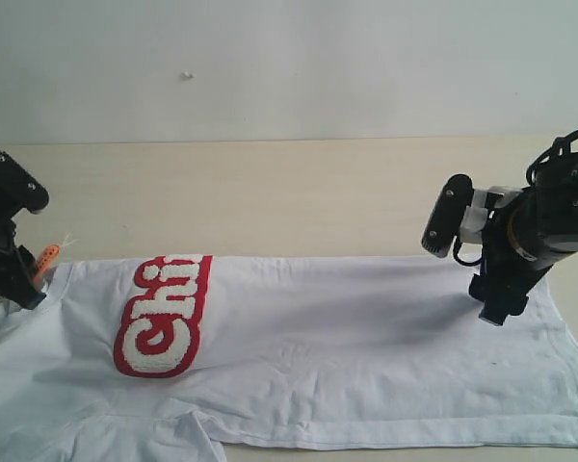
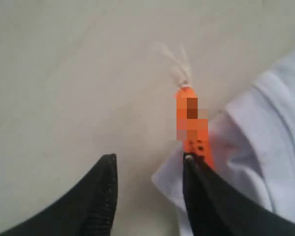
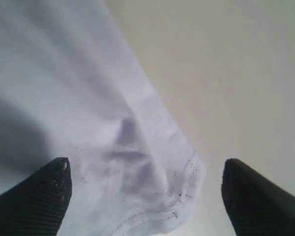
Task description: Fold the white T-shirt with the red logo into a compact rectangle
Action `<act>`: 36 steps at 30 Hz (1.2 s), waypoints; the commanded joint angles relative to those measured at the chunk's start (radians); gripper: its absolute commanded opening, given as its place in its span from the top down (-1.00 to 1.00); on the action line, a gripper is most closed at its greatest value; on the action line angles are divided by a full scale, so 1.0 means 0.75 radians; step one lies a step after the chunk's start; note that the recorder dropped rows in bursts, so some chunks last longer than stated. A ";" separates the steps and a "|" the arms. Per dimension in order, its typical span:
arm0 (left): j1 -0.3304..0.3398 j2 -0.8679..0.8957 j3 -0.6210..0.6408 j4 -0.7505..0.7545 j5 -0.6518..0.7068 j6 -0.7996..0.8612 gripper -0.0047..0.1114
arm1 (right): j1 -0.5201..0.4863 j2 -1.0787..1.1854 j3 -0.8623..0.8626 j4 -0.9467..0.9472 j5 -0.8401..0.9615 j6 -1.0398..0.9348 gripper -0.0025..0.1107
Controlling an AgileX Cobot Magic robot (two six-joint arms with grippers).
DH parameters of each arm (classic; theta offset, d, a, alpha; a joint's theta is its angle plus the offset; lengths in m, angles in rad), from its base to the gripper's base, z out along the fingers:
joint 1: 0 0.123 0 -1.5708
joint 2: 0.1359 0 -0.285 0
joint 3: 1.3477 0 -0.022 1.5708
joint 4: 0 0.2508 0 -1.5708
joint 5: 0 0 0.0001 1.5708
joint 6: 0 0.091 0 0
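The white T-shirt lies flat along the table as a long band. At its left end the red logo is cut off at the upper fold. My left gripper stands open at the collar end, next to the small orange tag. In the left wrist view the orange tag and a bit of white cloth lie against one finger, with bare table between the jaws. My right gripper hovers open over the far right corner. That hemmed corner lies loose between its wide-apart fingertips.
The pale wooden table runs back to a white wall. A sleeve flap shows at the shirt's front edge near the bottom left. The shirt's right hem ends close to the frame's right side.
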 commanded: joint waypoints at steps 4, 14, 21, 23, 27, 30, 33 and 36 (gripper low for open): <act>0.130 -0.294 -0.012 -0.053 0.120 -0.465 0.17 | -0.007 -0.099 -0.008 0.003 -0.017 0.363 -0.45; 0.154 -0.849 0.312 -0.451 0.332 -0.436 0.17 | -0.004 -0.190 -0.008 0.173 -0.277 0.608 -0.45; 0.154 -1.048 0.479 -0.982 0.511 -0.062 0.17 | -0.004 -0.190 -0.008 0.284 -0.263 0.598 -0.45; 0.154 -1.069 0.507 -1.060 0.552 0.005 0.17 | -0.004 -0.197 -0.008 0.348 -0.214 0.595 -0.45; 0.154 -1.085 0.580 -1.279 0.645 0.124 0.17 | -0.004 -0.224 -0.008 0.596 -0.103 0.340 -0.41; 0.154 -1.082 0.631 -1.474 0.700 0.267 0.17 | -0.004 -0.253 -0.008 0.919 -0.098 0.035 -0.38; 0.154 -1.080 0.646 -1.651 0.704 0.379 0.17 | -0.004 -0.280 -0.008 1.209 -0.076 -0.256 -0.38; 0.154 -1.076 0.646 -1.698 0.731 0.395 0.17 | -0.004 -0.299 -0.008 1.406 -0.046 -0.468 -0.38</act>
